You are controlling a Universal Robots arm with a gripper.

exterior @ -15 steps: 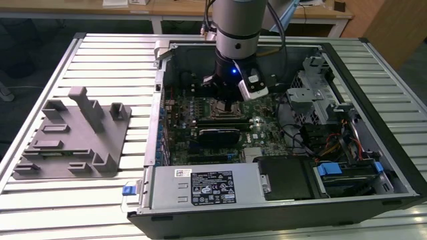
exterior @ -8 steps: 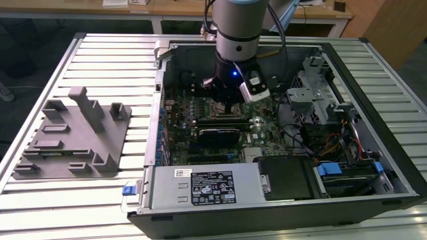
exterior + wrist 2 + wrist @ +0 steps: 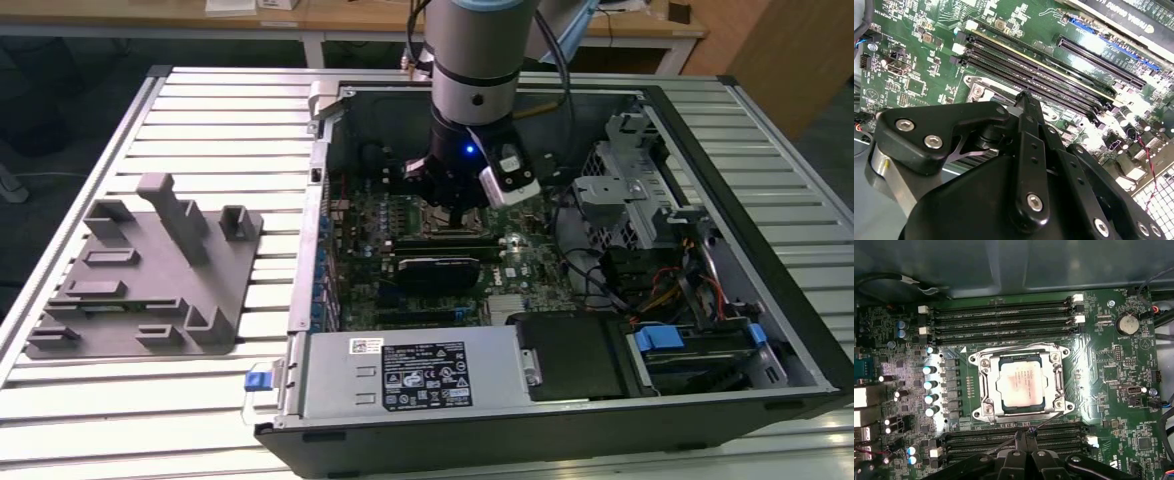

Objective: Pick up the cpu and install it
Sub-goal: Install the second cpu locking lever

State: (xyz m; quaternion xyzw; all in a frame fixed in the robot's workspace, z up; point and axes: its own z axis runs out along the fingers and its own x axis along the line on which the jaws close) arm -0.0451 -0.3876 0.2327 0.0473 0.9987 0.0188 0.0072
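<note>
The cpu, a silver square with a pale rim, lies flat inside the metal frame of the motherboard socket. My gripper hovers just beside the socket, over the memory slots, with its two black fingers pressed together and nothing between them. In the second wrist view the gripper is seen from behind, its tips over the socket's edge. In the exterior view the gripper hangs low inside the open computer case, over the green motherboard.
Memory slots run along both sides of the socket. A graphics card and a power supply sit in the case. Drive cages and cables fill the exterior view's right. A grey fixture stands on the slatted table.
</note>
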